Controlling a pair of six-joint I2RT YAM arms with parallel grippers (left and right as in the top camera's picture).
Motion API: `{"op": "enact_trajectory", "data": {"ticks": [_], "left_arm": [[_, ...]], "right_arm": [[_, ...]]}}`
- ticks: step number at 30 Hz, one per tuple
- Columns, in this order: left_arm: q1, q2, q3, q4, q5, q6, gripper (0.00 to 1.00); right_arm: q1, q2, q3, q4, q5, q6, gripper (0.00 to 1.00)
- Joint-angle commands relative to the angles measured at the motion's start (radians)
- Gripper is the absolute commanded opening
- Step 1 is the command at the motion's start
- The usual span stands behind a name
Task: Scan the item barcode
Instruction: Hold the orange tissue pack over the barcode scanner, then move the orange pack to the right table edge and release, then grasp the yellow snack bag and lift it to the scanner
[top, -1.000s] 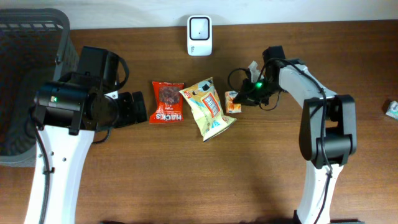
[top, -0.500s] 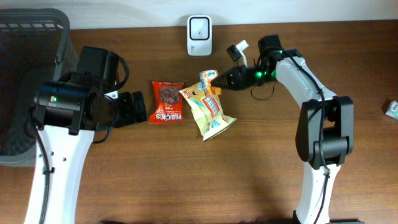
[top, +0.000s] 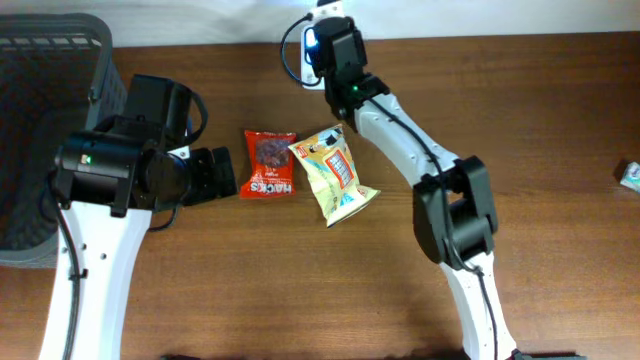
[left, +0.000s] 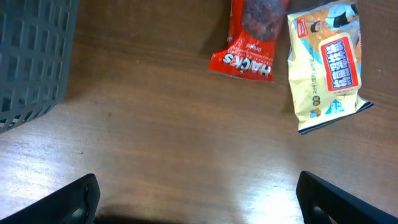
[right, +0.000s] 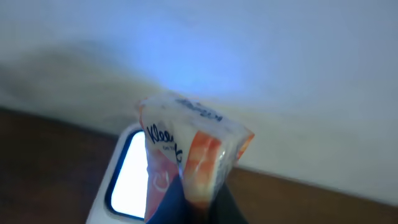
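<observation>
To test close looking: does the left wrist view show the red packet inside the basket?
No, the red packet lies on the table, outside the basket.

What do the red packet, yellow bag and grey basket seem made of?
Red HACKS packet: probably glossy plastic film, sealed flat edges. Yellow snack bag: probably plastic film, creased surface. Dark grey lattice basket: seemingly matte moulded plastic, even grid.

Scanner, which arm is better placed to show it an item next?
Right. The right end effector is shut on the tissue pack in front of the scanner; the left end effector is open, empty, off near the basket.
</observation>
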Motion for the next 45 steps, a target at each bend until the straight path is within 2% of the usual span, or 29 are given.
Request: {"op": "enact_trajectory", "data": {"ticks": [1,4,8,10,12,14,19,21,24,27,28,29,30,31,32,36,39,40,41,42,44,45], "left_arm": [[0.002,-0.004,0.005,0.002,-0.011,-0.009,0.99],[0.002,-0.004,0.005,0.002,-0.011,-0.009,0.99],[0.002,-0.004,0.005,0.002,-0.011,-0.009,0.99],[0.002,-0.004,0.005,0.002,-0.011,-0.009,0.99],[0.002,-0.004,0.005,0.002,-0.011,-0.009,0.99],[0.002,-0.004,0.005,0.002,-0.011,-0.009,0.99],[0.002,-0.004,0.005,0.002,-0.011,-0.009,0.99],[0.002,-0.004,0.005,0.002,-0.011,-0.009,0.99],[0.002,-0.004,0.005,0.002,-0.011,-0.009,0.99],[0.002,-0.004,0.005,0.002,-0.011,-0.009,0.99],[0.002,-0.004,0.005,0.002,-0.011,-0.009,0.99],[0.002,-0.004,0.005,0.002,-0.011,-0.009,0.99],[0.002,-0.004,0.005,0.002,-0.011,-0.009,0.99],[0.002,-0.004,0.005,0.002,-0.011,-0.009,0.99],[0.002,-0.004,0.005,0.002,-0.011,-0.009,0.99],[0.002,-0.004,0.005,0.002,-0.011,-0.009,0.99],[0.002,-0.004,0.005,0.002,-0.011,-0.009,0.99],[0.002,-0.004,0.005,0.002,-0.011,-0.009,0.99],[0.002,-0.004,0.005,0.002,-0.011,-0.009,0.99],[0.002,-0.004,0.005,0.002,-0.011,-0.009,0.99],[0.002,-0.004,0.005,0.002,-0.011,-0.009,0.99],[0.002,-0.004,0.005,0.002,-0.011,-0.009,0.99]], "right_arm": [[0.001,0.06,0.01,0.065,0.011,-0.233,0.04],[0.0,0.061,0.01,0.048,-0.046,-0.239,0.04],[-0.011,0.024,0.011,0.022,0.016,-0.121,0.04],[-0.064,-0.055,0.012,-0.074,0.017,-0.058,0.04],[-0.185,-0.147,0.012,-0.248,0.023,0.125,0.04],[-0.325,-0.196,0.012,-0.422,0.021,0.238,0.04],[-0.694,-0.182,0.011,-0.787,-0.022,0.256,0.04],[-0.837,-0.154,0.003,-0.853,-0.105,0.256,0.04],[-0.993,-0.121,-0.024,-0.858,-0.243,0.256,0.04],[-1.077,-0.102,-0.052,-0.835,-0.242,0.256,0.04],[-1.099,-0.091,-0.052,-0.831,-0.246,0.256,0.09],[-1.11,-0.083,-0.052,-0.827,-0.264,0.256,0.4],[-1.114,-0.076,-0.052,-0.827,-0.266,0.256,0.77],[-1.114,-0.071,-0.052,-0.827,-0.266,0.256,0.95],[-1.113,-0.069,-0.052,-0.832,-0.266,0.256,0.99],[-1.111,-0.137,-0.05,-0.873,-0.27,0.289,0.99],[-1.102,-0.321,-0.042,-0.958,-0.606,0.334,0.98],[-1.094,-0.374,-0.042,-0.985,-0.798,0.327,0.99],[-1.083,-0.401,-0.042,-1.012,-0.951,0.26,0.99],[-1.056,-0.417,-0.042,-1.071,-1.139,0.127,0.99],[-0.99,-0.413,-0.046,-1.207,-1.27,-0.069,0.99],[-0.92,-0.412,-0.058,-1.297,-1.263,-0.174,0.99]]}}
